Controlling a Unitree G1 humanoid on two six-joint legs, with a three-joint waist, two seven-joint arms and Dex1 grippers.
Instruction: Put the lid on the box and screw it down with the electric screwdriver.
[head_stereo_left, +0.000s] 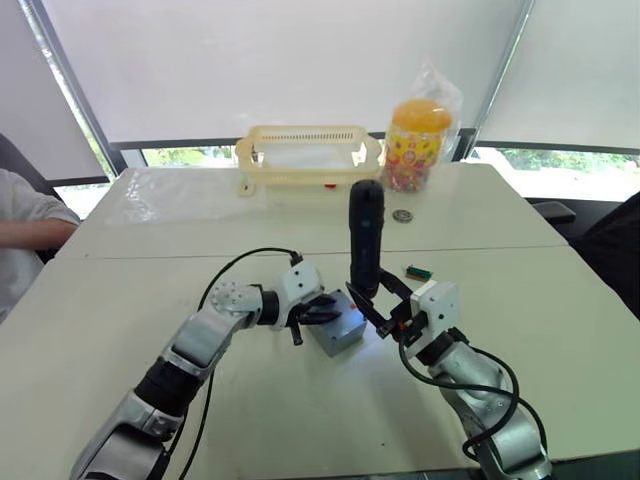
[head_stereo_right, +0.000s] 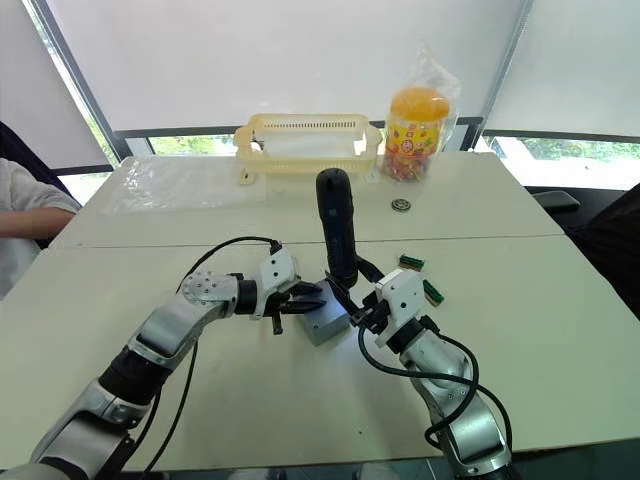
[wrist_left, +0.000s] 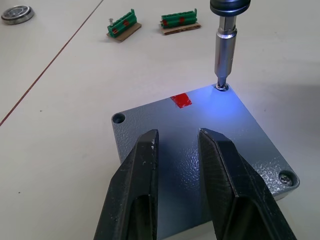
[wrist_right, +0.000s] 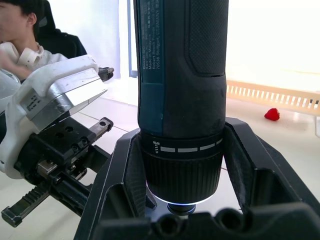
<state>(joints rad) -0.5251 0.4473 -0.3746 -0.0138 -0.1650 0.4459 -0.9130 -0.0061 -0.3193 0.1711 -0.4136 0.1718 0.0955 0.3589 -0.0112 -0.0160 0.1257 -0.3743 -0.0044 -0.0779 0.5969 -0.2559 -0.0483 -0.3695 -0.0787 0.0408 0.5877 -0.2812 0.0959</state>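
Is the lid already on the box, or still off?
On. The lid lies flush over the box, and the electric screwdriver has its bit in a corner hole.

Centre of frame: electric screwdriver (head_stereo_right: 337, 226), upright, dark, held in right gripper (head_stereo_right: 352, 300), its lower end over grey box (head_stereo_right: 326, 320) on pale desk (head_stereo_right: 560, 330); left gripper (head_stereo_right: 305, 297) at the box's left edge. Upper centre: cream basket (head_stereo_right: 308, 140), orange-lidded jar (head_stereo_right: 415, 132) in clear bag, small round disc (head_stereo_right: 401, 205). Right of centre: two green strips (head_stereo_right: 421, 277); left edge: a person's arm (head_stereo_right: 30, 220).
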